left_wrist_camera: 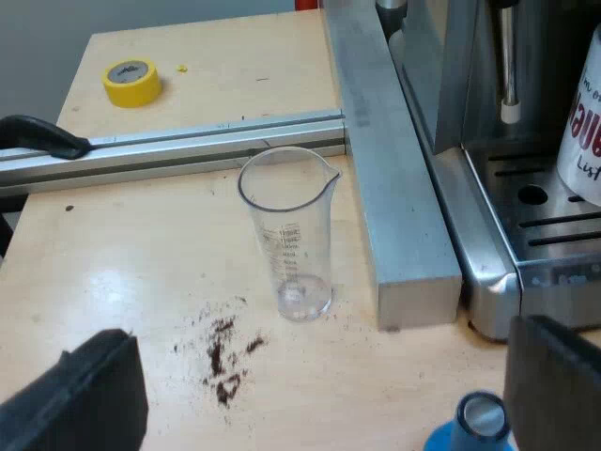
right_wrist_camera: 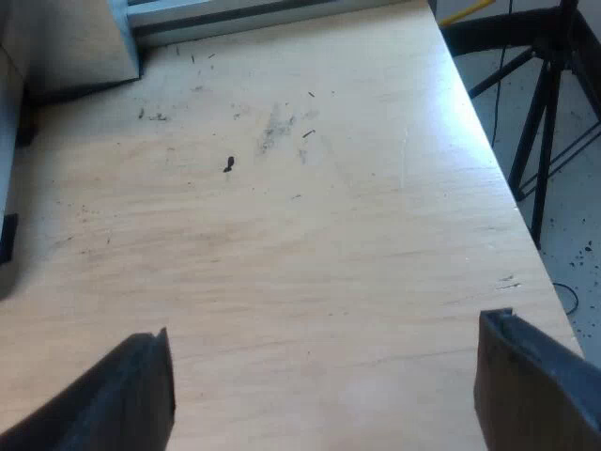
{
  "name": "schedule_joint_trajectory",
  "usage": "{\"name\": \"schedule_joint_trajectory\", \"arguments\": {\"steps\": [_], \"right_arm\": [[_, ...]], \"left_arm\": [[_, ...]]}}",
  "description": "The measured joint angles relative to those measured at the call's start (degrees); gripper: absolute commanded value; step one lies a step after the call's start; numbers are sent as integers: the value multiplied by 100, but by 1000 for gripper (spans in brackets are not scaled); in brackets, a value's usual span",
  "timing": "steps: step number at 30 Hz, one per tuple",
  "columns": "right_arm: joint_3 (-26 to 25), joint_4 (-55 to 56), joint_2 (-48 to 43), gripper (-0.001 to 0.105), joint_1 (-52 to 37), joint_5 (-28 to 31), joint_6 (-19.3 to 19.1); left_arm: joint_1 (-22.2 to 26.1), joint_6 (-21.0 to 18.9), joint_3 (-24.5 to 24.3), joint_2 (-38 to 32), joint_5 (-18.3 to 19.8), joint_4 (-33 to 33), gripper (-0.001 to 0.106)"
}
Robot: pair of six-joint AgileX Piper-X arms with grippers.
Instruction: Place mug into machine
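Over the wooden table (right_wrist_camera: 310, 235), left pincer (left_wrist_camera: 319, 376) and right pincer (right_wrist_camera: 324, 362) gape empty; mug (left_wrist_camera: 587, 122) partly cut off.

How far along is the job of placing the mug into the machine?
Done, it seems: the mug stands on the machine's drip tray. In hand: nothing; the left gripper and the right gripper are both open and empty. Left: probably nothing, though part of the mug is cut off, so its centring is uncertain.

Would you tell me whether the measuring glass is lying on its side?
No, the measuring glass stands upright on the table, near spilled coffee grounds.
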Motion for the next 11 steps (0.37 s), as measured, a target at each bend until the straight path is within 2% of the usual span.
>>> {"name": "schedule_joint_trajectory", "arguments": {"steps": [11], "right_arm": [[0,0,0,68,0,0,0]], "left_arm": [[0,0,42,0,0,-112,78]]}}
